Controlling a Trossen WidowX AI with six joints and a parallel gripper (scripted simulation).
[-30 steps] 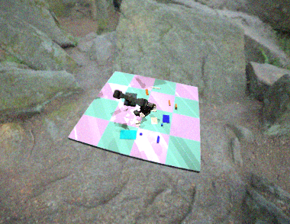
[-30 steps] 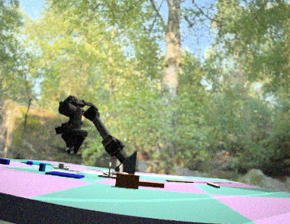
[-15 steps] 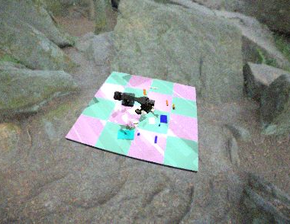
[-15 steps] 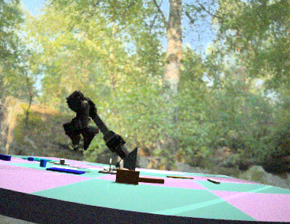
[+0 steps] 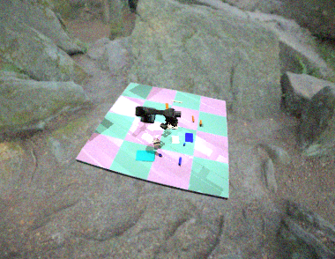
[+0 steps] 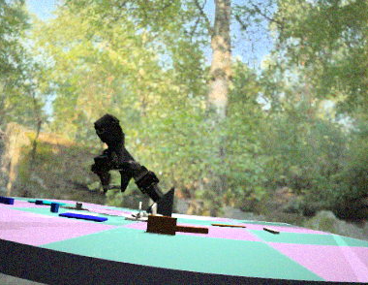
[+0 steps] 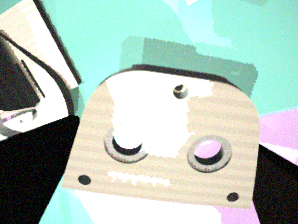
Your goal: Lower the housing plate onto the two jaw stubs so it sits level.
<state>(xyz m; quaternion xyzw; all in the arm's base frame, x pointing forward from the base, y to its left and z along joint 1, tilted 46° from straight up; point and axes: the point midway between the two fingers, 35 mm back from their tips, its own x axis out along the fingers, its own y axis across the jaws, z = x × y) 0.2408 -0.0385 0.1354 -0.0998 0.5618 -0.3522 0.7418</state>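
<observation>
The beige housing plate fills the lower middle of the wrist view. It has rounded upper corners, two large ringed holes and three small ones. My gripper is shut on it, one black finger at each side. Gripper and plate are in the air, well above the mat in the exterior view. A pale base with upright posts stands below, near the arm's foot. A pale and black assembly is partly cut off at the wrist view's left edge. Which parts are the jaws and stubs, I cannot tell.
The top view shows a small beige and dark part, a cyan plate, a blue square and a blue peg on the chequered mat. A brown block stands near the front in the exterior view.
</observation>
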